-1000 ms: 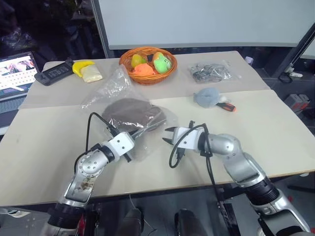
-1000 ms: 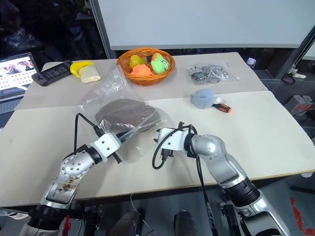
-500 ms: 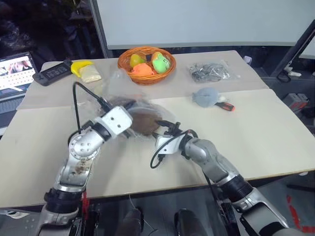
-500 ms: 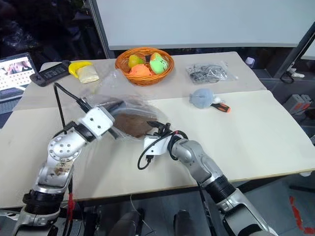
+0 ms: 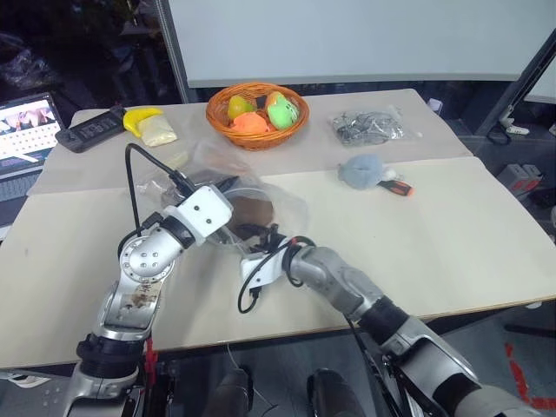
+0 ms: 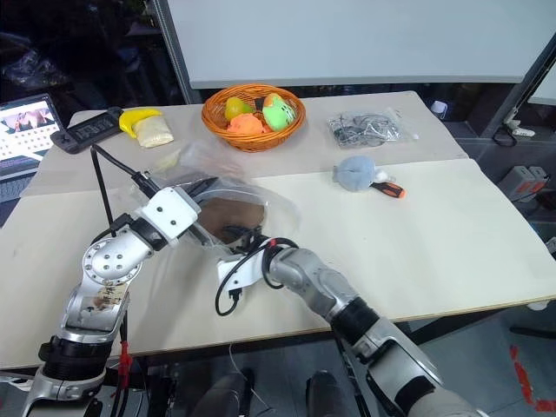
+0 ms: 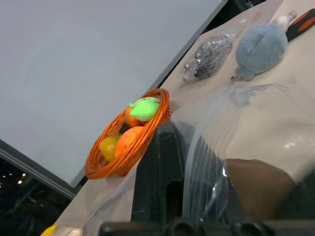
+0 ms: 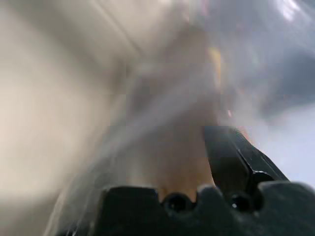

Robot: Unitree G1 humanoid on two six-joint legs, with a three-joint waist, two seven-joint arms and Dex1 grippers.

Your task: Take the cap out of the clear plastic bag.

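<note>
The clear plastic bag [image 5: 282,201] hangs lifted off the table, with my left gripper [image 5: 229,228] shut on its near edge. The dark brown cap [image 5: 257,211] lies inside it, partly hidden behind the left hand. In the left wrist view, crinkled plastic [image 7: 221,132] passes beside the black finger [image 7: 157,177], with the cap [image 7: 256,187] below it. My right gripper [image 5: 263,238] sits low at the bag's open mouth, on its near side, right against the cap. It is open, with brown fabric ahead of its one visible finger [image 8: 236,157].
An orange basket [image 5: 295,129] of fruit stands at the back. A small bag of metal parts [image 5: 369,128], a blue-grey fuzzy lump [image 5: 365,171] and an orange-handled tool [image 5: 400,186] lie to the right. A yellow item [image 5: 143,117], a black controller [image 5: 91,130] and a laptop [image 5: 26,130] sit far left.
My left gripper has lifted the bag's edge off the table, raising the bag and cap. The right gripper has swung left and slightly down, from beside the bag to its open mouth.
</note>
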